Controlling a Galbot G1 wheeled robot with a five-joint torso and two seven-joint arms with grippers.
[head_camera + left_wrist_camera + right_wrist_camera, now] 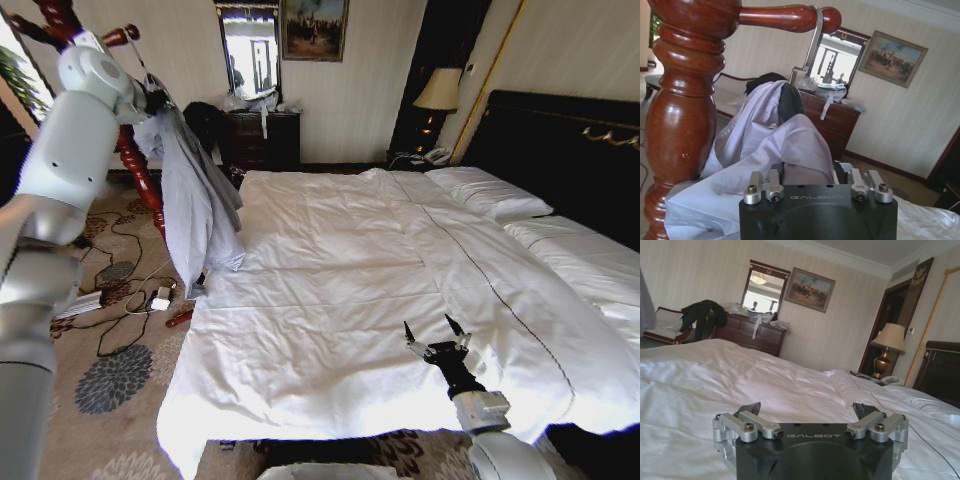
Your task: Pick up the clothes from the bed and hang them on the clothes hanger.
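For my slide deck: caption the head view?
Left hand releases shirt at coat stand; open right hand over bed.

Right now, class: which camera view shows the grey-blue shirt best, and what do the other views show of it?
The head view: the clothes hang full length off the wooden coat stand, beside the bed. The left wrist view shows only crumpled folds close up; the right wrist view catches a sliver at its edge.

The left arm is smooth light-grey casing with a rounded joint. Each end effector has a matte black housing marked GALBOT in pale letters — silver finger brackets fixed by dark screws, black pointed tips.
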